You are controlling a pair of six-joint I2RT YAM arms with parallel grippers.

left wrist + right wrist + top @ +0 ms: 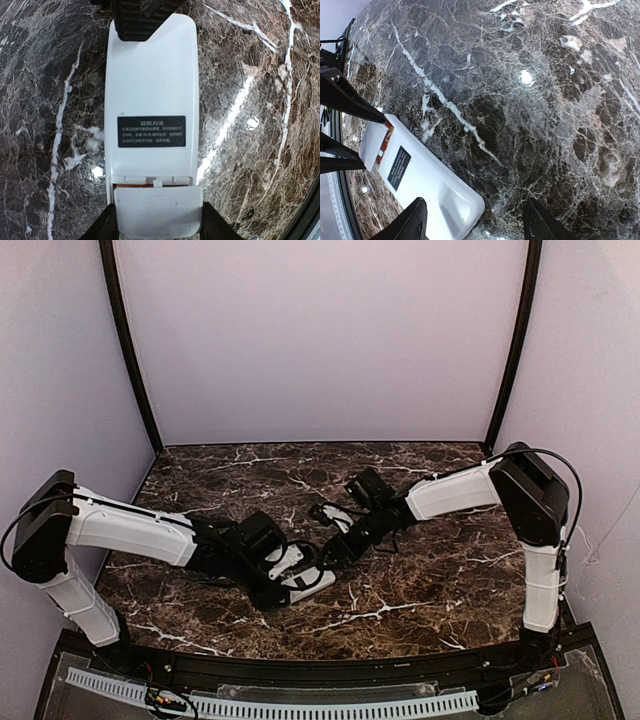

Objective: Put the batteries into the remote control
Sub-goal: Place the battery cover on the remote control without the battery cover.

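Observation:
The white remote control [150, 85] lies back-up on the marble, its black label facing up. My left gripper [160, 227] is shut on its near end, with a finger on each side at the white battery cover [157, 210]. The cover is lifted off its seat. A thin orange strip of the batteries [135, 186] shows in the gap above it. My right gripper [477, 225] is open over the remote control's [425, 185] far end, one finger [137, 22] above that end. From above, the two grippers [283, 578] [335, 548] meet at the remote control [310, 585].
Dark veined marble table [420, 590] all around, with lilac walls behind and at the sides. The black frame edge [300, 665] runs along the near side. The left gripper's black fingers [345, 97] show at the left of the right wrist view.

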